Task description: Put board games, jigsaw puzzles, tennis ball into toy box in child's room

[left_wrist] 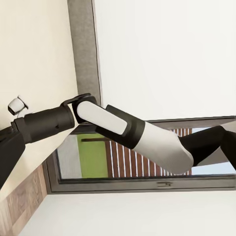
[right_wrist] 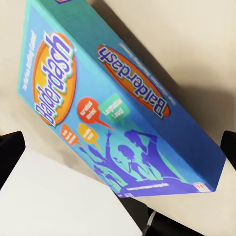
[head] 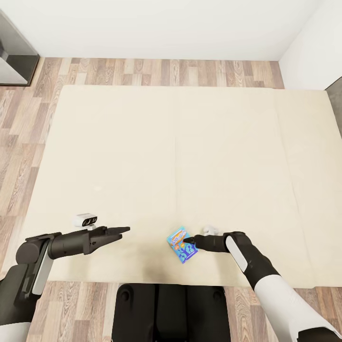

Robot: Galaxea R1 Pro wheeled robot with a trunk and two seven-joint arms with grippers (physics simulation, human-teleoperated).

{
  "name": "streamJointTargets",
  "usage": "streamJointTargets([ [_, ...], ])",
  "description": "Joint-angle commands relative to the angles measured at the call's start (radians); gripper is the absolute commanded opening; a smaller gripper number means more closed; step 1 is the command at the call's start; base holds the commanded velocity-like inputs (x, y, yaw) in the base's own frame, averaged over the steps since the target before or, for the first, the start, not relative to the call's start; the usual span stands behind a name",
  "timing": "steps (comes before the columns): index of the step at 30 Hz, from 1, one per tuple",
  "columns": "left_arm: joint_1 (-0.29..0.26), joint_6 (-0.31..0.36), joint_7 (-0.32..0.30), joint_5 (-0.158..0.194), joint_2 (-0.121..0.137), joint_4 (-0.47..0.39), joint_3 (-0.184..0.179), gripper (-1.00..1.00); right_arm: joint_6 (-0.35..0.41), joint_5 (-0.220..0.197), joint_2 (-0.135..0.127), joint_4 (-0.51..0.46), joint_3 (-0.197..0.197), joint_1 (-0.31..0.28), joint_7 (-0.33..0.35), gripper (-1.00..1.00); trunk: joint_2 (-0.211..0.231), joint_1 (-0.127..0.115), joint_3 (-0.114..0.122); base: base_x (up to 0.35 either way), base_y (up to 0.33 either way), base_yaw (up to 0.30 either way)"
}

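Note:
A small blue board game (head: 176, 237), lettered Balderdash, lies on the cream bed (head: 171, 156) near its front edge. My right gripper (head: 187, 246) reaches over the box from the right and is open. In the right wrist view the box (right_wrist: 113, 98) spans the picture, with a black fingertip (right_wrist: 10, 152) showing at each side edge, apart from its sides. My left gripper (head: 121, 232) hovers over the bed's front left part, open and holding nothing. The left wrist view looks across at my right arm (left_wrist: 123, 128).
Wood plank floor (head: 23, 118) surrounds the bed on the left, far and near sides. A grey piece of furniture (head: 14, 52) stands at the far left. White walls close the far side and the right. My black base (head: 166, 308) is against the bed's front edge.

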Motion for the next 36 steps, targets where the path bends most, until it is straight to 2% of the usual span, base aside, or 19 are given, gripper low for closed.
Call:
streamJointTargets([
  [1, 0.0, 0.011, -0.004, -0.001, 0.0, 0.0, 0.0, 1.0, 0.003, 0.002, -0.001, -0.001, 0.002, 0.0, 0.003, 1.0, -0.002, 0.001, -0.001, 0.0, 0.0, 0.0],
  [26, 0.0, 0.011, -0.004, -0.001, 0.0, 0.0, 0.0, 1.0, 0.002, 0.002, 0.004, 0.001, 0.005, 0.0, 0.0, 1.0, -0.002, 0.001, -0.001, 0.0, 0.0, 0.0],
  [36, 0.0, 0.011, -0.004, -0.001, 0.0, 0.0, 0.0, 1.0, 0.003, 0.003, 0.017, 0.051, 0.005, 0.0, 0.001, 1.0, -0.002, 0.001, -0.001, 0.0, 0.0, 0.0],
])
